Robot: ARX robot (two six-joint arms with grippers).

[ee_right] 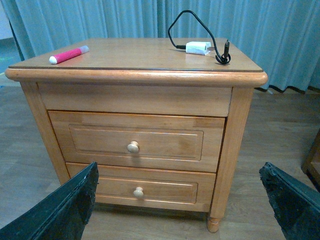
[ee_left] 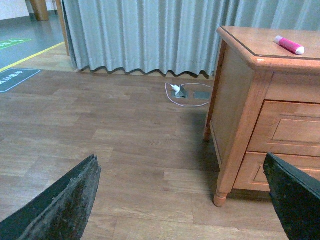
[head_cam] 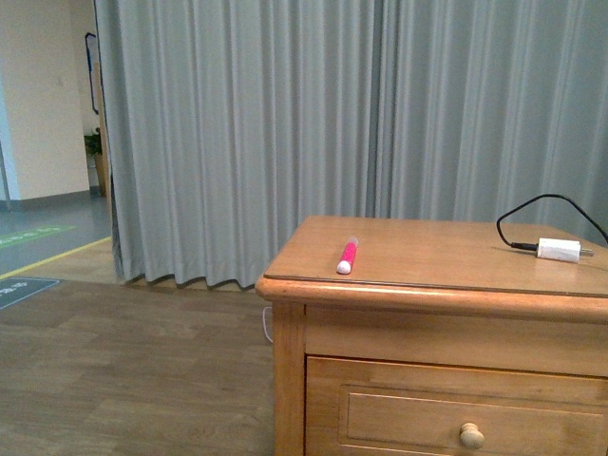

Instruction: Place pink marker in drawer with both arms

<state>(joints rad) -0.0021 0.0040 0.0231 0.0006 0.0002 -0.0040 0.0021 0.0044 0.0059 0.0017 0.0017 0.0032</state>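
We log one pink marker [head_cam: 348, 256] lying loose on the cabinet top [head_cam: 427, 264], one charger plug [head_cam: 559, 250] well apart at its 3 o'clock; upper drawer [ee_right: 135, 141] and lower drawer [ee_right: 145, 187], both closed, show whole only from the right wrist, the front view cropping the upper; left gripper [ee_left: 180, 159] and right gripper [ee_right: 178, 166] gape wide, empty.

White charger [head_cam: 558, 250] w/ black cable [ee_right: 221, 60]; grey curtain [head_cam: 247, 142] behind.
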